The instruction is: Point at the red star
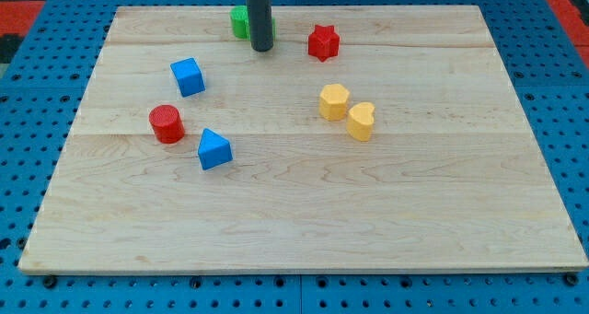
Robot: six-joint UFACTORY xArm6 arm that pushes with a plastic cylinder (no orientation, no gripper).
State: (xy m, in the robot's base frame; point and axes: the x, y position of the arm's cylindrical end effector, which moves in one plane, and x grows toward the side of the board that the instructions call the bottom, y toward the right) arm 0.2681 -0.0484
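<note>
1. Eight blocks are seen on the wooden board; the red star sits near the view's top, right of centre.
2. No gripper is fitted, so nothing is grasped or released; my tip is set down just left of the red star, apart from it, with a green block close at the tip's left.
3. The step would best be done by a short slide toward the view's right, halted just short of the star so that it is not nudged.
4. The yellow pair, a yellow hexagon and a yellow heart, lies well below that path.
5. Another green block is partly hidden by the rod, so its shape cannot be told.
</note>
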